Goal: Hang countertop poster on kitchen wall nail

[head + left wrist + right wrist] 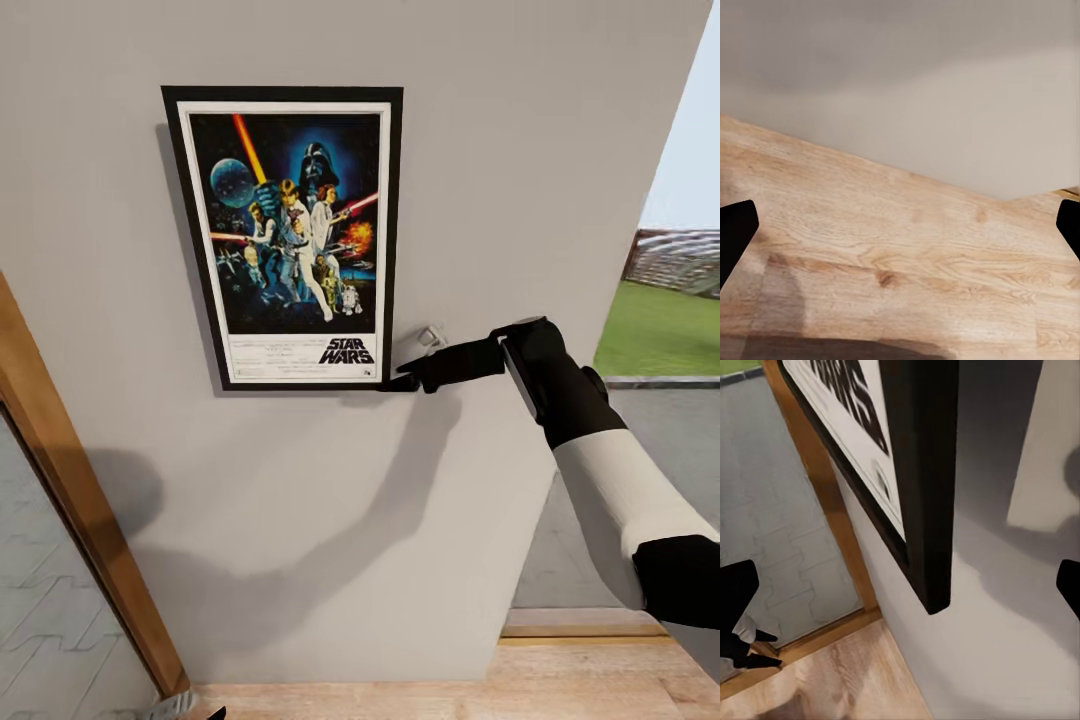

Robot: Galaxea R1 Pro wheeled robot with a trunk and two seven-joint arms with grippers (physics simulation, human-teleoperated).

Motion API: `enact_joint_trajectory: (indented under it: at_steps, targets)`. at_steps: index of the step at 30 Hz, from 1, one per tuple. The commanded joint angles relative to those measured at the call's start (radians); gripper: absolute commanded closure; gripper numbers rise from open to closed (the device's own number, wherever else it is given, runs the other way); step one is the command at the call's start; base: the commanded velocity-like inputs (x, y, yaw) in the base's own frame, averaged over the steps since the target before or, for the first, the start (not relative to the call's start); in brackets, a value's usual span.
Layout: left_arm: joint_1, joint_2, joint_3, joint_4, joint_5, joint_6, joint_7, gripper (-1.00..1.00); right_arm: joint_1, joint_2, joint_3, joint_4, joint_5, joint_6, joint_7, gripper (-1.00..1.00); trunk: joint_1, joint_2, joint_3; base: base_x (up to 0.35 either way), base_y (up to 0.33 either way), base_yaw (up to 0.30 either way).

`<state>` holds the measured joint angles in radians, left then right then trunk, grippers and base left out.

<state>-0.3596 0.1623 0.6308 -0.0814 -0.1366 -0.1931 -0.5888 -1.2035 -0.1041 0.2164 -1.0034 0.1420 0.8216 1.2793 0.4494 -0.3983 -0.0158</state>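
Observation:
The poster [292, 236], a Star Wars print in a thin black frame, hangs upright and flat against the light grey wall [330, 520]. My right gripper [412, 362] is at its lower right corner, open. In the right wrist view that poster corner [922, 510] lies between the wide-spread fingers [736, 592] of the right gripper [904, 585], and neither finger touches it. My left gripper [900, 225] hangs low and open over the wooden floor [907, 270], holding nothing. The wall nails are hidden and the kitchen countertop is out of view.
A wooden door frame [70, 480] with glass slants along the left. Right of the wall's edge an opening shows grass [660, 330] and grey paving. Wood flooring [450, 685] runs along the foot of the wall.

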Motion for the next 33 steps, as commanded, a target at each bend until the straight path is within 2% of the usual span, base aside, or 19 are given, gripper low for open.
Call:
enact_joint_trajectory:
  at_steps: [1, 8, 17, 21, 24, 25, 29, 30, 33]
  targets:
    - [-0.001, 0.000, 0.007, 0.001, -0.011, -0.007, -0.002, -1.00, -0.001, 0.000, 0.000, -0.001, 0.008, 0.007, 0.007, -1.00, 0.001, -0.002, -0.002, -0.013, 0.000, 0.000]
    - [-0.001, 0.000, 0.008, 0.002, -0.010, -0.006, -0.002, -1.00, -0.001, 0.000, 0.001, -0.001, 0.008, 0.007, 0.006, -1.00, 0.001, -0.002, -0.002, -0.183, 0.000, 0.000]
    - [-0.001, 0.000, 0.007, 0.002, -0.010, -0.006, -0.002, -1.00, 0.001, -0.001, 0.001, -0.004, 0.007, 0.006, 0.007, -1.00, 0.001, -0.002, -0.002, -0.041, 0.000, 0.000]
    - [-0.001, 0.000, 0.008, 0.001, -0.010, -0.006, -0.002, -1.00, 0.039, -0.002, 0.000, -0.014, 0.004, -0.021, 0.014, -1.00, 0.001, -0.002, -0.002, -0.004, 0.000, 0.000]
    - [-0.001, 0.000, 0.007, 0.001, -0.010, -0.006, -0.002, -1.00, 0.099, -0.003, 0.000, -0.033, 0.002, -0.087, 0.031, -1.00, 0.001, -0.002, -0.002, -0.001, 0.000, 0.000]
    - [-0.001, 0.000, 0.007, 0.001, -0.010, -0.006, -0.002, -1.00, 0.198, -0.004, -0.001, -0.070, 0.003, -0.156, 0.054, -1.00, 0.001, -0.002, -0.002, 0.000, 0.000, 0.000]
    - [-0.001, 0.000, 0.007, 0.001, -0.010, -0.006, -0.002, -1.00, 0.321, -0.005, -0.003, -0.116, 0.003, -0.223, 0.067, -1.00, 0.001, -0.002, -0.002, 0.000, 0.000, 0.000]
    - [-0.001, 0.001, 0.007, 0.001, -0.010, -0.006, -0.002, -1.00, 0.415, -0.006, -0.017, -0.143, 0.004, -0.278, 0.071, -1.00, 0.001, -0.002, -0.002, 0.000, 0.000, 0.000]
    - [-0.001, 0.001, 0.007, 0.001, -0.010, -0.006, -0.002, -1.00, 0.497, -0.007, -0.057, -0.157, 0.005, -0.326, 0.073, -1.00, 0.001, -0.002, -0.002, 0.000, 0.000, 0.000]
